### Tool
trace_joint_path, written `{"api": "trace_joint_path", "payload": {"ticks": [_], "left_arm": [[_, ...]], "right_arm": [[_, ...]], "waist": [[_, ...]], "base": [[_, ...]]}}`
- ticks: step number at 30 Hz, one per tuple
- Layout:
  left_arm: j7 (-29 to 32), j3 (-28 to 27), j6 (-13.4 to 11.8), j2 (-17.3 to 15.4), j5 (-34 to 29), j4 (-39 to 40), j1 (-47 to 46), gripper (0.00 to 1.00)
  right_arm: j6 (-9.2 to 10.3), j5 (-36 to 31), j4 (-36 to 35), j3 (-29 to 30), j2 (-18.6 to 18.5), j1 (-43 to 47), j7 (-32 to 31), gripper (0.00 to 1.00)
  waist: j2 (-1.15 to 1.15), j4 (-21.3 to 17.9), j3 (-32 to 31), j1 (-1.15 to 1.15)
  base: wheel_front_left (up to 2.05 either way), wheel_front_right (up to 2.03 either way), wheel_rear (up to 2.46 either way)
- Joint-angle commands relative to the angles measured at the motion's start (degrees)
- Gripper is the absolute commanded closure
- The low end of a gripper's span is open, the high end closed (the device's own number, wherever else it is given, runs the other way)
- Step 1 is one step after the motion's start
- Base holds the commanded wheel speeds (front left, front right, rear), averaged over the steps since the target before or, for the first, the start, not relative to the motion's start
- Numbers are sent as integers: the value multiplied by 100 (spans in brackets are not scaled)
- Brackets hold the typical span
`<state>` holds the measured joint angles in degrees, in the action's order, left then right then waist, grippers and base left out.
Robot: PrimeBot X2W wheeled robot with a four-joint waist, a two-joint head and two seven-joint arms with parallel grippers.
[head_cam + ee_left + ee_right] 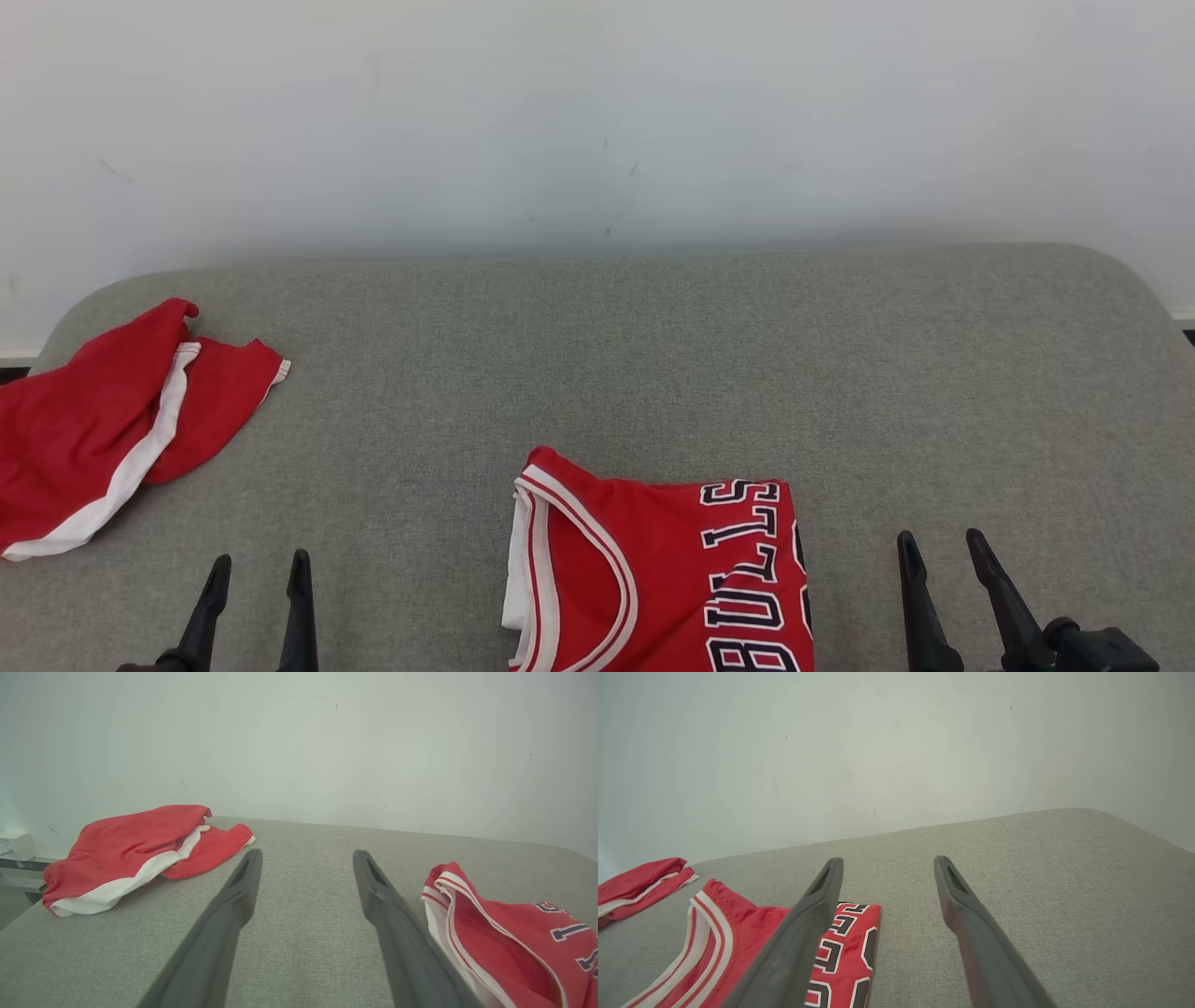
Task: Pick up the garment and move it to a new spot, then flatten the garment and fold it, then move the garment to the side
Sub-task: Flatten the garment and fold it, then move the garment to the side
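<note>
A folded red jersey, the garment [658,579], lies at the near middle of the grey surface, with white-and-red trim and dark lettering on top; the left wrist view has the garment [504,942] at its right and the right wrist view has the garment [752,947] at its lower left. My left gripper [260,563] stands open to the left of it, fingers apart over bare fabric [306,856]. On its other side, my right gripper [941,539] is also open and empty [887,858]. Neither touches the garment.
Red shorts with a white stripe [103,420] lie crumpled at the far left edge of the grey padded surface [653,355]; the shorts [140,849] also appear ahead-left of my left fingers. A pale wall rises behind.
</note>
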<state>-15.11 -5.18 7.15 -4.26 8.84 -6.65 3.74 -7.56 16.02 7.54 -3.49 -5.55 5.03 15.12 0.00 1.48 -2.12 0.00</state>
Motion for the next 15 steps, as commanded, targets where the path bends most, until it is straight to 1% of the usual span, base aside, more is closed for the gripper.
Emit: {"api": "trace_joint_path", "payload": {"ticks": [1, 15], "left_arm": [[-4, -8, 26, -10, -4, -23, 60, 0], [-4, -16, 19, 12, -20, -55, 66, 0]], "right_arm": [[16, -53, 21, -21, -34, 28, 1, 0], [15, -54, 99, -109, -31, -51, 2, 0]], "waist": [[0, 1, -1, 0], [0, 3, -3, 0]], "base": [[0, 0, 0], [0, 0, 0]]}}
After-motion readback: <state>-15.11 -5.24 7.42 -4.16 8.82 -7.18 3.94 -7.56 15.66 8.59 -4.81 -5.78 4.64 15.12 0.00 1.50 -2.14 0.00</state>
